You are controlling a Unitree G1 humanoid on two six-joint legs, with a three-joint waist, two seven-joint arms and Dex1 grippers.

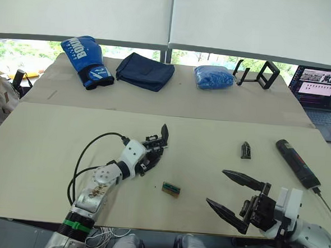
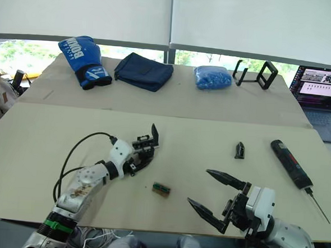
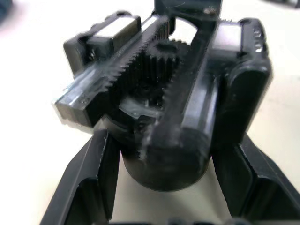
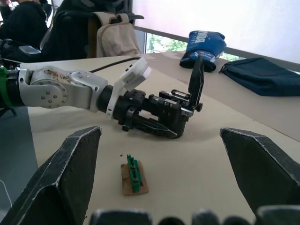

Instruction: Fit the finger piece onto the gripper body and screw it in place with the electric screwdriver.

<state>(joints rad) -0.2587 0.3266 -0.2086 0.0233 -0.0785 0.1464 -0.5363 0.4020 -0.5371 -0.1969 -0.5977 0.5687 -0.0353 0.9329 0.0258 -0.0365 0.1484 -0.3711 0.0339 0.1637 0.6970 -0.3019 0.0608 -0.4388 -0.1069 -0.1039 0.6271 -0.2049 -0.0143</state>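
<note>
— What is the left gripper [image 1: 151, 155] holding?
— The gripper body [image 1: 154, 148], squeezed tight, low on the table [image 1: 51, 151].
— And the right gripper [image 1: 235, 199]?
— Wide open, holding nothing. The finger piece [image 1: 246, 150] lies beyond it, beside the electric screwdriver [image 1: 297, 162].

gripper body [image 1: 153, 148]: held left | finger piece [image 1: 246, 150]: on table | electric screwdriver [image 1: 297, 163]: lying right

Blue boxing glove [image 1: 85, 60]: white lettering, approx. "BONA".

Bright, even daylight from the windows behind, soft faint shadows, close-range blur in the left wrist view.
</note>
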